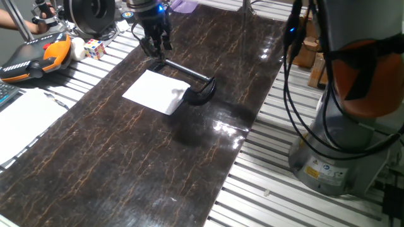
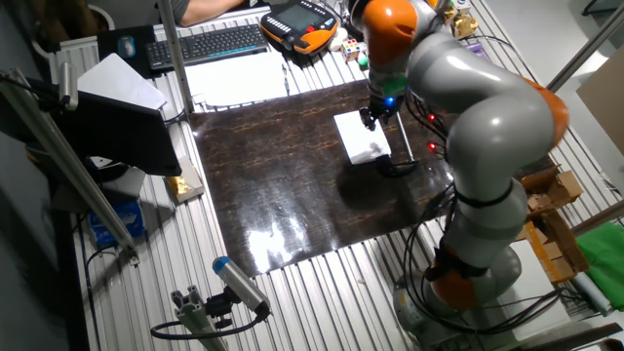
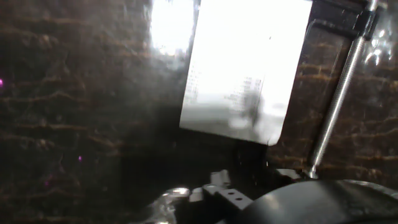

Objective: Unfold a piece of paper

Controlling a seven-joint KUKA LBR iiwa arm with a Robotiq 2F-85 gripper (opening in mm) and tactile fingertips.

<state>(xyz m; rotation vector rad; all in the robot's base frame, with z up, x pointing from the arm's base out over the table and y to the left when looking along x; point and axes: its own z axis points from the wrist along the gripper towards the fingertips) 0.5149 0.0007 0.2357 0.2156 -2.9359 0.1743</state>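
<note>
The piece of paper (image 1: 154, 91) lies flat and folded on the dark marbled board (image 1: 126, 164), a plain white rectangle. It also shows in the other fixed view (image 2: 361, 138) and fills the upper middle of the hand view (image 3: 245, 68). A black clamp (image 1: 201, 93) with a metal rod (image 3: 339, 99) sits partly under the paper. My gripper (image 1: 156, 50) hangs well above the board beside the paper's far edge, fingers pointing down and slightly apart, holding nothing. It is also in the other fixed view (image 2: 370, 119).
An orange teach pendant (image 1: 35, 57), a Rubik's cube (image 1: 95, 48) and a larger white sheet (image 1: 22, 116) lie left of the board. A keyboard (image 2: 210, 44) is at the left edge, between the pendant and the sheet. The arm's base (image 1: 341, 145) and cables stand at the right.
</note>
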